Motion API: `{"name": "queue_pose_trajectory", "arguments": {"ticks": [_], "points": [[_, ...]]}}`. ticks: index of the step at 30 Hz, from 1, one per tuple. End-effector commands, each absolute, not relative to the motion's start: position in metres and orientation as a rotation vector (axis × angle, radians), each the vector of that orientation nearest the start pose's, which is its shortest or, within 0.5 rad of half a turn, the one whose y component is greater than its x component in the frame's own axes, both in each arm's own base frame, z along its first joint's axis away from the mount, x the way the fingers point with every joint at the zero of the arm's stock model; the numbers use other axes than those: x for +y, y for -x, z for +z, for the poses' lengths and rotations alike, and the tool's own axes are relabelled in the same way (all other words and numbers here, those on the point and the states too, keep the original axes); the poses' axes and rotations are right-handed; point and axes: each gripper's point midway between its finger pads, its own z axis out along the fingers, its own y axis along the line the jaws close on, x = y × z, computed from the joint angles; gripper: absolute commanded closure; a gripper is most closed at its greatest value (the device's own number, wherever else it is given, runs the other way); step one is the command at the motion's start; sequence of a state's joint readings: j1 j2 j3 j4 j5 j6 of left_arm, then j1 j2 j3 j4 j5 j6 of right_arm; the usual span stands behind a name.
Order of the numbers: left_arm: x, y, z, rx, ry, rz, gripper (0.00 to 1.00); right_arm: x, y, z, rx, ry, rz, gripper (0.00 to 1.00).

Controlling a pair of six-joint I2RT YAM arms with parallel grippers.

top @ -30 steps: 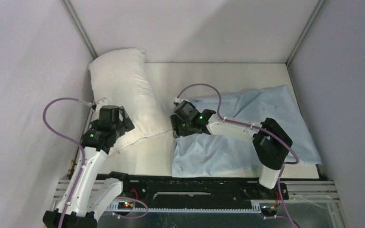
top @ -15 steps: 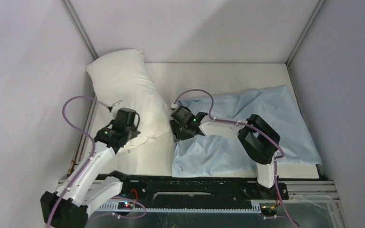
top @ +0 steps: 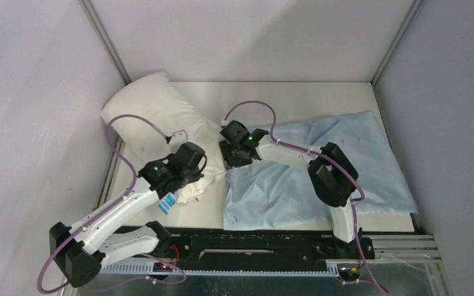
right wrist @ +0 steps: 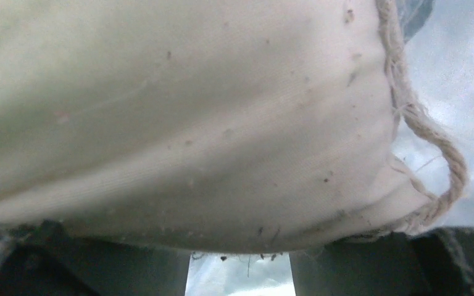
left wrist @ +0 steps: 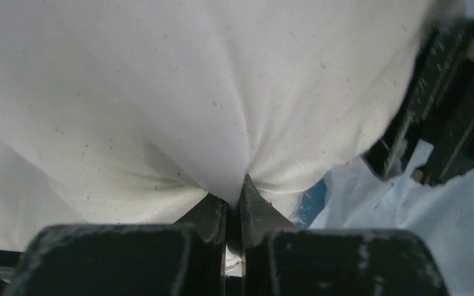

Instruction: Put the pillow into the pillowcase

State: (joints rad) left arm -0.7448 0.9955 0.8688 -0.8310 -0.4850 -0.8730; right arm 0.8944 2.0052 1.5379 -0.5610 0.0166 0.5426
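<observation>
The white pillow (top: 148,117) lies slanted at the left, its near end reaching the light blue pillowcase (top: 370,154) spread flat on the right. My left gripper (top: 202,177) is shut on the pillow's near edge; in the left wrist view the pillow (left wrist: 191,92) puckers into the closed left gripper (left wrist: 234,196), with the pillowcase (left wrist: 457,216) just right of it. My right gripper (top: 228,165) sits at the pillowcase's left edge. In the right wrist view the pillow (right wrist: 191,123) corner and its cord (right wrist: 450,160) bulge between the half-parted fingers of the right gripper (right wrist: 239,259), hiding the tips.
Grey walls (top: 37,123) close in the cream table (top: 321,98) on the left, back and right. A black rail (top: 253,246) runs along the near edge between the arm bases. Purple cables (top: 114,132) loop over both arms.
My left gripper closed on the pillow's near edge and swung right, dragging that end against the pillowcase. The right gripper narrowed a little and shifted slightly toward the back wall.
</observation>
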Motion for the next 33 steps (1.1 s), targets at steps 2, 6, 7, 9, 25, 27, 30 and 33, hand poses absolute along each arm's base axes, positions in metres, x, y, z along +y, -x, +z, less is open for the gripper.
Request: {"name": "queue_pose_trajectory", "arguments": {"ticks": [2, 6, 7, 9, 25, 27, 30, 33], "points": [[-0.116, -0.249, 0.195, 2.265, 0.336, -0.172, 0.73, 0.404, -0.284, 0.090, 2.550, 0.501, 0.575, 0.43], [-0.128, -0.254, 0.243, 2.206, 0.148, -0.190, 0.33, 0.396, -0.282, 0.092, 2.540, 0.466, 0.597, 0.42], [-0.135, -0.255, 0.254, 2.188, 0.086, -0.207, 0.25, 0.393, -0.281, 0.097, 2.527, 0.455, 0.615, 0.41], [-0.148, -0.254, 0.266, 2.176, -0.048, -0.222, 0.07, 0.387, -0.281, 0.104, 2.516, 0.427, 0.644, 0.40], [-0.168, -0.269, 0.162, 2.397, -0.606, 0.175, 0.00, 0.263, -0.290, 0.158, 2.370, 0.020, 0.696, 0.31], [-0.158, -0.277, 0.140, 2.430, -0.592, 0.322, 0.00, 0.256, -0.289, 0.153, 2.375, 0.016, 0.677, 0.30], [-0.139, -0.290, 0.119, 2.437, -0.524, 0.535, 0.02, 0.259, -0.288, 0.150, 2.380, 0.040, 0.673, 0.29], [-0.123, -0.301, 0.117, 2.443, -0.403, 0.623, 0.56, 0.273, -0.285, 0.150, 2.367, 0.084, 0.707, 0.30]]}}
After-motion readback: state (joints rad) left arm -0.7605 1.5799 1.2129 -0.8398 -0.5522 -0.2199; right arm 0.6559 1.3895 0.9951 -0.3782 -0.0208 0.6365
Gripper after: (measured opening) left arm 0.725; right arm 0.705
